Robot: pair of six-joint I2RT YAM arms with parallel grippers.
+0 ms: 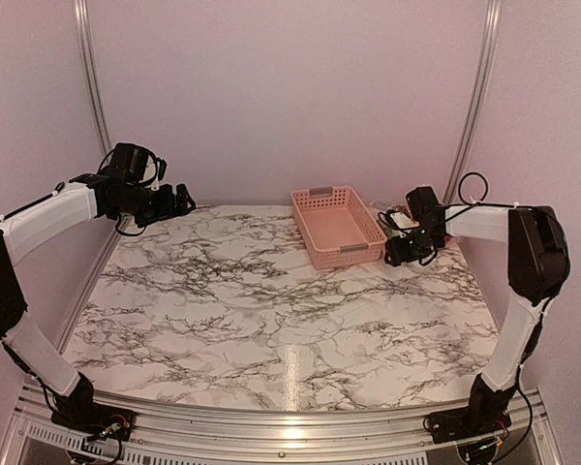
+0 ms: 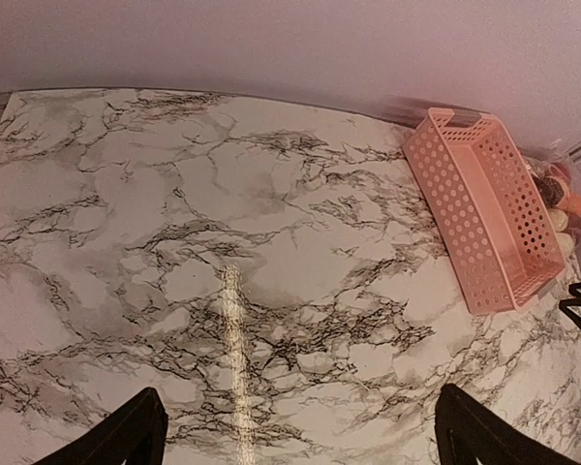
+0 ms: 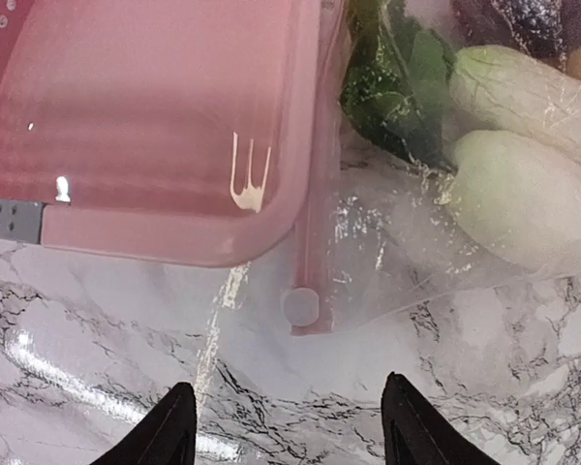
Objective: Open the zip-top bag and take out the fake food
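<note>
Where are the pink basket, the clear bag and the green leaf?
Pink plastic holed basket [image 1: 337, 229]: top view, bare floor.
Clear crinkly plastic zip-top bag [image 3: 397, 266]: right wrist view, empty corner.
Green leafy plastic food [image 3: 392, 87]: right wrist view, leaf middle.

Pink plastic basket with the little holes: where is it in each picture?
Top external: the pink plastic basket with holes sits right of middle, at the far edge of the table.
Left wrist: the basket is at the upper right, lying slantwise.
Right wrist: the basket fills the upper left; only one corner shows.
Shared landmark: the white marble-patterned table with dark veins lies under it in every view.
</note>
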